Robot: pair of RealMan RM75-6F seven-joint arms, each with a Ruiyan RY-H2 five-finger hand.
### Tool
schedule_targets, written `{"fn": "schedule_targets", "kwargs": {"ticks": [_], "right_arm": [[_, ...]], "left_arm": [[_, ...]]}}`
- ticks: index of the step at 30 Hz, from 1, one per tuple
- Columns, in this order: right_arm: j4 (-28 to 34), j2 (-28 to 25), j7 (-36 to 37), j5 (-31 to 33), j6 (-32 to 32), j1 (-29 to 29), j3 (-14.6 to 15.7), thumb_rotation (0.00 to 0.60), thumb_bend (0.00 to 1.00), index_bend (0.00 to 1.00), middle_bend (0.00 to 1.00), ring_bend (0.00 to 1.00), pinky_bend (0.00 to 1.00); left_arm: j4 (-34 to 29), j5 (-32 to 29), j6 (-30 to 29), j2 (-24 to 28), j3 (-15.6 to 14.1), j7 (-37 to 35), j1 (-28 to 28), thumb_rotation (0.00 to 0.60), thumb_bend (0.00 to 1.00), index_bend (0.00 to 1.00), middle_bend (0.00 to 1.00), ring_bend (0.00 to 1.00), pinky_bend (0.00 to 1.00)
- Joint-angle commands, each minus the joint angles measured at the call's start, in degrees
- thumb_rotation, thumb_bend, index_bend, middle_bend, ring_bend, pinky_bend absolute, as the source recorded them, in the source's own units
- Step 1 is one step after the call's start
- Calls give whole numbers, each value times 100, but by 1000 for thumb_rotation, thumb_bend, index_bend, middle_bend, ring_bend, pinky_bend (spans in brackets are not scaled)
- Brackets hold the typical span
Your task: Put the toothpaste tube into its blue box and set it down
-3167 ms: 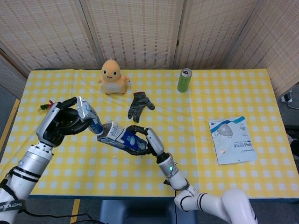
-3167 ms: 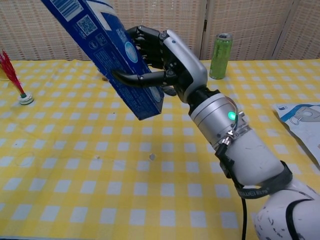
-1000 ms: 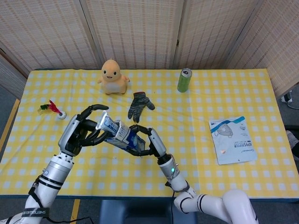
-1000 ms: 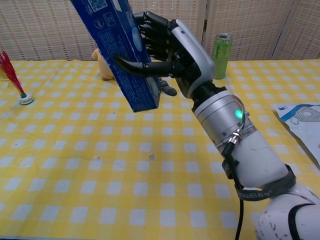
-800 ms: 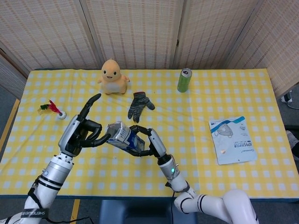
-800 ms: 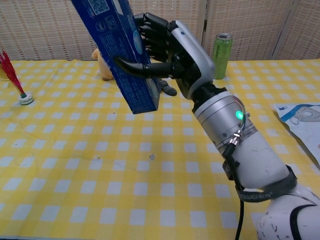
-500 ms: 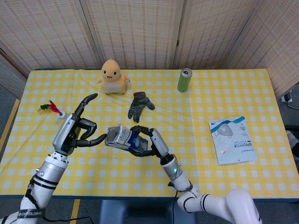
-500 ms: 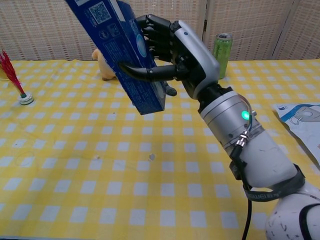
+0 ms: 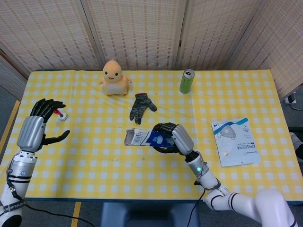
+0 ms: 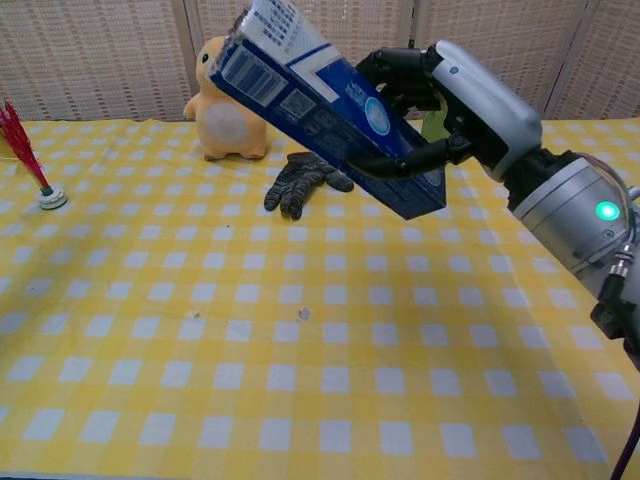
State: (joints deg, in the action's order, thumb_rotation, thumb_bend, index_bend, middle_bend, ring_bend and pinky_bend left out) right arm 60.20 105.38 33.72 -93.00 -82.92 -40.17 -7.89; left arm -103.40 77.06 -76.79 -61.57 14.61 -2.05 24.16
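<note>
While held clear of bench [image 9: 94,179], blue box [image 9: 150,138] sits in right hand [image 9: 174,137], fingers [image 10: 405,70] wrapped round its lower end, open flap end pointing robot-left and tilted up. Toothpaste tube not visible, cannot tell if inside. Left hand [image 9: 35,127] holds nothing, fingers spread, near red shuttlecock [image 9: 57,113]. Black glove [image 9: 140,107] just behind box.

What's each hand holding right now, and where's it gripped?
The right hand grips the blue toothpaste box around its lower end. The left hand holds nothing.
</note>
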Motion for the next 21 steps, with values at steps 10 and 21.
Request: {"fn": "schedule_targets", "kwargs": {"ticks": [10, 21], "right_arm": [[130, -714, -1001, 80, 392, 632, 618, 600, 272, 505, 445, 479, 492], [-992, -182, -854, 90, 1018, 655, 854, 600, 272, 505, 433, 480, 491]], "left_arm": [[1185, 282, -690, -658, -908, 909, -832, 600, 242, 163, 47, 0, 0], [1317, 419, -375, -579, -1022, 447, -860, 600, 242, 122, 47, 0, 0]]}}
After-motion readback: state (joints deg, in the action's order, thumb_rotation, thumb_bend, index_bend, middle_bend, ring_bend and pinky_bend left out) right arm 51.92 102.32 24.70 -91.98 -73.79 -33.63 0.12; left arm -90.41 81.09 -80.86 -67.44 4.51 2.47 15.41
